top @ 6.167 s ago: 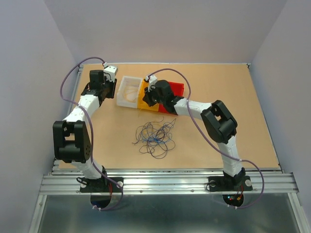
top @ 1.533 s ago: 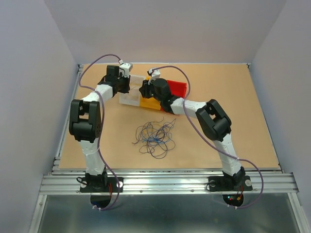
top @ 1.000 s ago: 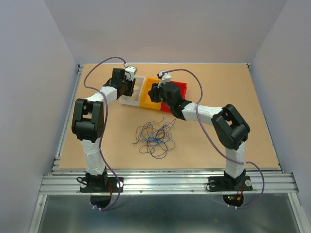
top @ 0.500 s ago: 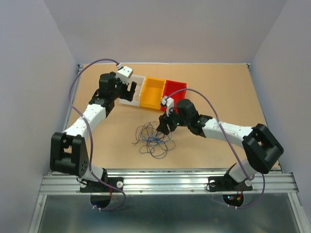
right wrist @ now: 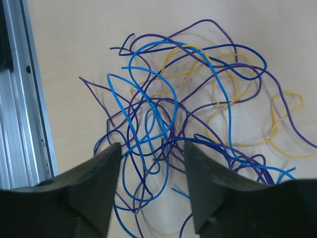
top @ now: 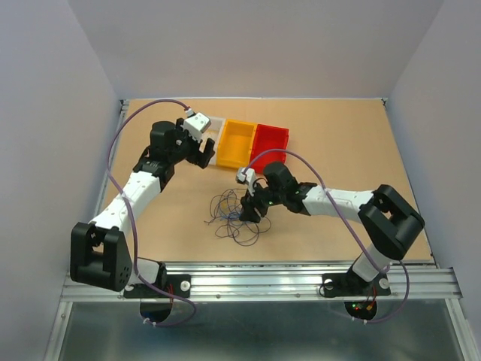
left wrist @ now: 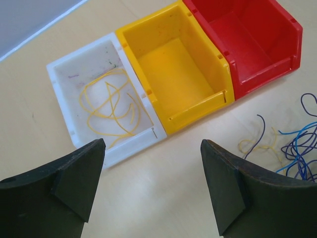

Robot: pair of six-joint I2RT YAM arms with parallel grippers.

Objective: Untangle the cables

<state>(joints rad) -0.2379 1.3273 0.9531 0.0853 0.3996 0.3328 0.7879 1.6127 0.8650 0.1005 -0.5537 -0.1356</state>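
Right wrist camera looks down past the right gripper point(right wrist: 151, 151), whose two dark fingers stand parted with nothing clamped between them. Directly under that gap, and spreading out beyond the fingertips, lie the cables point(right wrist: 193, 94): a loose knot of light blue, dark blue, purple and yellow strands crossing one another flat on the table point(right wrist: 69, 39). The table is a smooth tan board, and an aluminium rail point(right wrist: 20, 99) runs along it off to one side of the fingers. From the top external view the right gripper point(top: 250, 207) hangs low over the middle of the cables point(top: 231, 219); whether a fingertip touches a strand cannot be told. The left gripper point(left wrist: 151, 163) is spread wide and empty above bare board, well apart from the tangle. Just ahead of its fingers sits a white bin point(left wrist: 59, 74) with a curled yellow wire point(left wrist: 109, 106) lying inside. A yellow bin point(left wrist: 220, 74) and a red bin point(left wrist: 292, 39) stand pressed side by side next to the white one. Pale lilac-grey walls point(top: 248, 45) close the table in on three sides.
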